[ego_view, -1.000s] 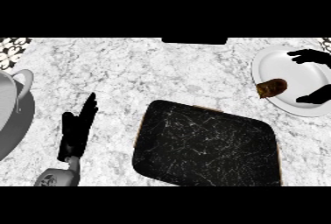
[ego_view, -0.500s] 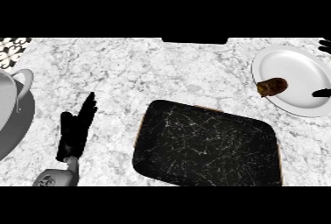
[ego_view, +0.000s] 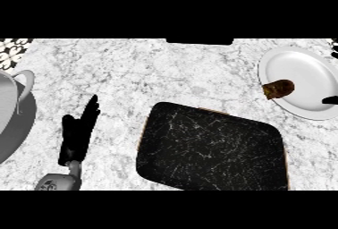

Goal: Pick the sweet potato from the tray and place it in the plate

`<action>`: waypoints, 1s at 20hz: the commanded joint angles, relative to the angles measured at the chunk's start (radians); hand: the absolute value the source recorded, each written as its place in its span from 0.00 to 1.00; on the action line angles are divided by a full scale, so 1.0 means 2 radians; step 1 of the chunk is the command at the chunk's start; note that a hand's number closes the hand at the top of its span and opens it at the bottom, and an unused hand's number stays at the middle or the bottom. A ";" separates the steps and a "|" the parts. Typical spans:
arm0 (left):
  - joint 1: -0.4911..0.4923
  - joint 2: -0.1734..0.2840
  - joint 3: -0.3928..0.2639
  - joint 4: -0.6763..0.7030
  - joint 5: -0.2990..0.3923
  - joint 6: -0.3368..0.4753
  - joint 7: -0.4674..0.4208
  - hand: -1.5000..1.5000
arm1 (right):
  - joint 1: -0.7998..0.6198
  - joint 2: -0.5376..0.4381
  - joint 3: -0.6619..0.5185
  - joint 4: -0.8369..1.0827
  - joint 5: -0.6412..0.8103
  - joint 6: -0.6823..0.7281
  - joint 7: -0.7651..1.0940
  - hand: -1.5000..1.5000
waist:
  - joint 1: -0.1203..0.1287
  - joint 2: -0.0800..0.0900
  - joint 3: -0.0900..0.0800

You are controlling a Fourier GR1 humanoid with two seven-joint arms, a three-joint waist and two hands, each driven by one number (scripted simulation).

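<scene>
No brands or writing readable anywhere. You've got the sweet potato [ego_view: 278, 89] lying on the white plate [ego_view: 300, 67], at its left rim, top right of the counter [ego_view: 152, 71]. The dark tray [ego_view: 211, 147] sits lower centre w/ nothing on it. Your right hand [ego_view: 330, 99] has pulled back vs 0.5 s ago: only a black tip shows at the right edge over the plate, can't tell its fingers. Left hand [ego_view: 78, 132] rests at lower left, fingers straight, unchanged. Grey pot [ego_view: 13, 112] at far left.
</scene>
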 commanded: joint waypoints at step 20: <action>-0.015 -0.004 0.001 0.005 -0.006 -0.005 -0.004 0.50 | 0.037 0.000 0.012 -0.011 0.004 -0.031 -0.042 0.00 | 0.007 0.004 0.001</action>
